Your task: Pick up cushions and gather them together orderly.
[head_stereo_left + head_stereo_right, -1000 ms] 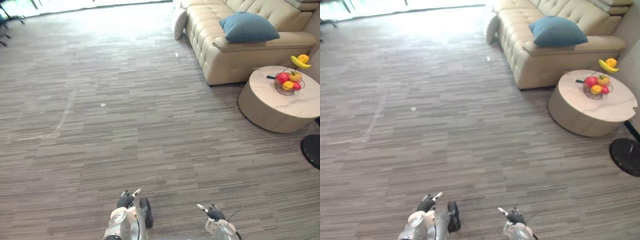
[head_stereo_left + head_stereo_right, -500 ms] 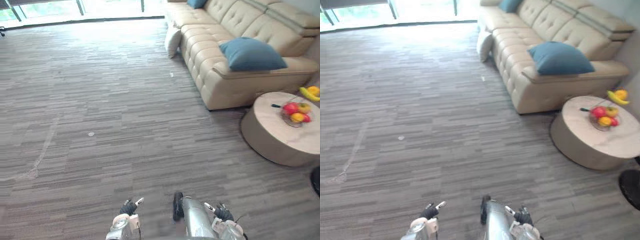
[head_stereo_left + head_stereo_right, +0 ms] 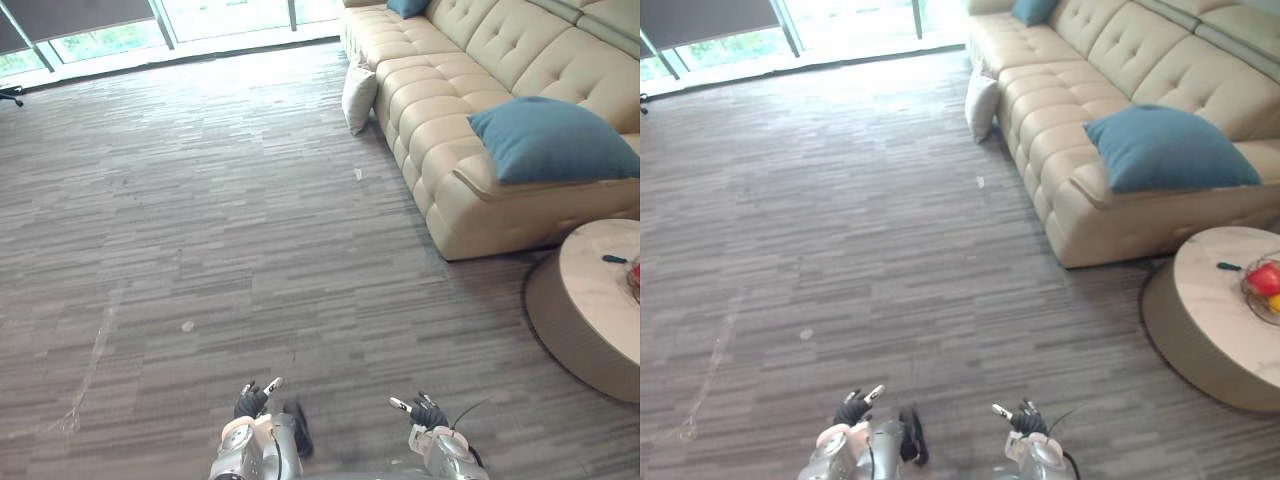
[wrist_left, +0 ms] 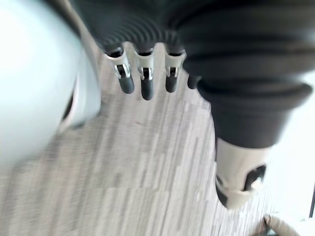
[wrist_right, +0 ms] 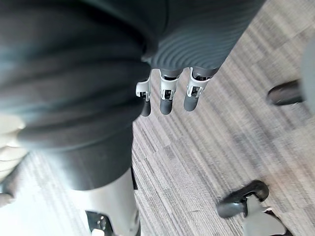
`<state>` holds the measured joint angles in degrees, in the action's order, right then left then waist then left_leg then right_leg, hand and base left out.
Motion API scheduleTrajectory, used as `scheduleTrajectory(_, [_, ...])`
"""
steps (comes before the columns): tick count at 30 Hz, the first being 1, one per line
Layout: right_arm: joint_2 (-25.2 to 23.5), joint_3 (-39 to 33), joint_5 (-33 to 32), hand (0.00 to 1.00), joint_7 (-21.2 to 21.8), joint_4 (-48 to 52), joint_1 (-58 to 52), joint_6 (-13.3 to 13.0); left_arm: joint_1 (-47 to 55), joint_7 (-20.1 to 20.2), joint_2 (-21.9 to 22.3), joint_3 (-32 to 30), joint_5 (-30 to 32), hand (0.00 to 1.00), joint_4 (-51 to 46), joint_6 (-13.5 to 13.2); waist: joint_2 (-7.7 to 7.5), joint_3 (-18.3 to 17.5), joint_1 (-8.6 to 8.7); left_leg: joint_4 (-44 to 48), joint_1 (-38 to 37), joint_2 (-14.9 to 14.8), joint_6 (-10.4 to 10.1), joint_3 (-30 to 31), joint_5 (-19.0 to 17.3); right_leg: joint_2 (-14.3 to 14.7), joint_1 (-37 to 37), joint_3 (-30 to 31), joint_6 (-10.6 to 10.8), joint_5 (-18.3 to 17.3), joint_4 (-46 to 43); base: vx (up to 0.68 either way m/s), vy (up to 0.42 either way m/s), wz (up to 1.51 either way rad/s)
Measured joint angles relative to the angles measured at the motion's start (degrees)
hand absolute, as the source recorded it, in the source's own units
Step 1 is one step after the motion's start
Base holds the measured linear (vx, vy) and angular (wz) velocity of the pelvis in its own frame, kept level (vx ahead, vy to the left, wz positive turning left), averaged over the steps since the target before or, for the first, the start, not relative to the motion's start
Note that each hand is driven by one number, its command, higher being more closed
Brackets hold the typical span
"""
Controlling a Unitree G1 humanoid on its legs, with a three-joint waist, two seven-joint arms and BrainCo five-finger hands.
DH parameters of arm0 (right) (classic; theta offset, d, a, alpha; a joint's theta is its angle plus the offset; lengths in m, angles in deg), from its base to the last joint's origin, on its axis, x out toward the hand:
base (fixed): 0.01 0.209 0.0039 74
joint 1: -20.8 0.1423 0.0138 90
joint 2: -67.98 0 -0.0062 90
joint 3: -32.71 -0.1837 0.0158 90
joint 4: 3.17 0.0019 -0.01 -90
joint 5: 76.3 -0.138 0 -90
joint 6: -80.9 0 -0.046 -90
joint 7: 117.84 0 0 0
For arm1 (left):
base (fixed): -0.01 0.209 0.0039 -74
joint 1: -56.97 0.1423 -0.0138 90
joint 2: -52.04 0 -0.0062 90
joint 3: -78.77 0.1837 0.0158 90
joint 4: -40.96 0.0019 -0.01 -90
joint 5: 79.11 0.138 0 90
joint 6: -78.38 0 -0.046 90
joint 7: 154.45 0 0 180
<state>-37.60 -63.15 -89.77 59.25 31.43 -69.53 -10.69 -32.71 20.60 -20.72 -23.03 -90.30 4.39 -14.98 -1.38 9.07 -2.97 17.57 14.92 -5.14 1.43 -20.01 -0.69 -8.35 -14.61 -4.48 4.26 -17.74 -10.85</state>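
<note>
**As the robot nears the sofa, both hands hang empty**

Whereas the head views of half a second ago held the whole round table and its fruit, the present views have shifted: the camera has moved, not the furniture. The beige tufted leather sofa (image 3: 440, 110) now takes the sector from 1 to 3 o'clock and looks larger. The round pale-topped low table (image 3: 590, 300) has slid to the edge at 4 o'clock, its red fruit (image 3: 1264, 279) cut by the frame in the right eye view.

Three cushions can be seen. A large teal-blue fabric cushion (image 3: 550, 140) lies on the near end of the sofa at 2 o'clock. A smaller teal-blue cushion (image 3: 408, 7) sits at the far end of the seat, at 1 o'clock by the top edge. A cream fabric cushion (image 3: 358, 97) stands on the grey striped carpet floor (image 3: 200, 200), leaning against the sofa's front, between 12 and 1 o'clock. All three lie well apart from one another and from the robot.

The left hand (image 3: 250, 400) and the right hand (image 3: 428, 412) hang at 6 o'clock, low over the carpet. In each wrist view the fingers (image 4: 142, 83) (image 5: 167, 96) point down straight and slightly spread, the thumb apart, with nothing between them: both hands are relaxed and empty.

Judged from this, the task stands at the approach, with no cushion yet gathered. The shift of view suggests that the robot is closing on the sofa, where the large teal-blue cushion or the cream one would come first within reach.
</note>
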Motion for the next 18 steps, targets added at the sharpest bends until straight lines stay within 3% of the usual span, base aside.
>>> scheduleTrajectory(1, [-0.4,-0.12,0.01,0.0,0.0,0.04,-0.82,-0.01,-0.13,-0.04,-0.68,-0.07,0.29,0.0,0.66,0.09,-1.15,-0.38,0.04,1.0,-1.27,1.64,0.84,-0.04,-2.32,-1.57,2.66,1.33,2.97,2.04,-8.57,0.67,0.286,0.24])
scheduleTrajectory(2, [-0.49,-0.12,0.02,0.0,-0.01,0.03,-1.2,0.03,-0.13,-0.07,-0.79,-0.01,0.39,0.0,0.89,0.07,-1.45,-0.39,-0.07,0.76,-2.59,2.27,1.02,0.03,-3.34,-2.01,4.42,2.16,3.37,3.46,-14.24,0.75,0.328,0.21])
scheduleTrajectory(4, [-0.48,-0.05,0.05,0.0,0.17,0.65,-2.04,-0.11,-0.25,-0.4,-1.71,0.1,0.45,0.0,1.97,0.66,-1.84,0.22,0.21,-1.81,-10.63,4.28,1.31,0.27,-7.19,-3.41,15.74,5.15,5.16,11.69,-41.42,0.63,0.251,0.11])
scheduleTrajectory(7, [0.09,-0.45,0.05,0.0,0.33,2.86,-2.33,-0.63,-0.14,-0.87,-1.83,0.08,0.52,0.0,3.6,1.46,-0.21,0.75,1.02,-7.06,-20.86,5.06,1.24,0.92,-10.56,-2.09,25.0,3.69,2.75,7.89,-52.02,0.45,0.124,0.05])
scheduleTrajectory(8, [0.04,-0.78,0.04,0.0,0.43,3.34,-2.45,-0.76,-0.06,-0.99,-1.81,0.09,0.66,0.0,3.7,1.51,-0.16,0.72,1.35,-8.08,-22.87,5.11,0.97,1.66,-11.36,-1.71,27.67,2.08,2.47,6.95,-51.44,0.51,0.065,0.3])
scheduleTrajectory(9, [0.07,-0.95,0.02,0.0,0.54,3.74,-2.23,-0.99,-0.27,-1.07,-1.82,0.07,0.9,0.0,4.51,1.5,-0.34,0.94,2.02,-9.45,-25.18,5.15,0.89,2.69,-11.93,-1.51,30.63,-0.47,0.56,5.18,-49.11,0.43,-0.024,0.7])
scheduleTrajectory(10, [0.11,-1.96,-0.02,0.0,0.58,4.45,-2.16,-1.21,-0.64,-1.08,-1.4,0.09,1.08,0.0,5.45,1.73,-0.47,1.02,3.25,-11.58,-28.6,5.04,0.88,5.1,-13.54,-1.3,34.13,-4.33,-0.76,4.1,-41.53,0.45,-0.05,0.68])
scheduleTrajectory(11, [0.12,-2.16,-0.02,0.0,0.6,4.53,-2.17,-1.25,-0.74,-1.09,-1.28,0.09,1.08,0.0,5.53,1.78,-0.46,1.02,3.38,-11.83,-29.39,4.97,0.81,5.37,-13.85,-1.19,34.71,-4.75,-0.78,4.11,-40.05,0.52,-0.095,0.66])
scheduleTrajectory(14, [0.47,-3.56,-0.13,0.0,0.57,4.31,-1.9,-1.28,-1.14,-1.18,0.15,0.06,1.67,0.0,5.76,2.04,-0.75,1.15,3.54,-13.8,-34.5,5.13,-1.98,8.19,-18.37,-0.49,37.49,-7.28,-1.62,10.48,-17.95,0.63,-0.191,0.49])
scheduleTrajectory(15, [1.22,-3.84,-0.09,0.0,0.62,4.17,-2.4,-1.25,-1.22,-1.12,0.88,-0.08,2.18,0.0,6.03,2.18,-0.04,1.12,4.17,-14.51,-36.93,4.47,-1.53,9.95,-19.66,-0.13,37.33,-7.23,-6.0,13.79,-20.17,0.68,-0.197,0.41])
scheduleTrajectory(16, [2.77,-4.32,0.03,0.0,0.48,3.73,-2.1,-1.02,-0.82,-0.87,2.06,-0.03,2.22,0.0,6.42,2.18,2.11,0.83,3.85,-13.98,-37.98,3.71,-1.98,10.54,-18.31,0.17,37.61,-7.78,-6.03,9.12,-24.01,0.67,-0.208,0.36])
scheduleTrajectory(18, [3.0,-5.04,0.0,0.0,0.45,2.87,-1.8,-0.7,-1.0,-0.36,2.04,0.49,2.38,0.0,6.11,2.4,3.02,1.0,4.66,-5.07,-35.55,2.39,-4.91,12.97,-16.25,-0.04,36.04,-8.8,-7.45,4.3,-27.12,0.63,-0.239,0.27])
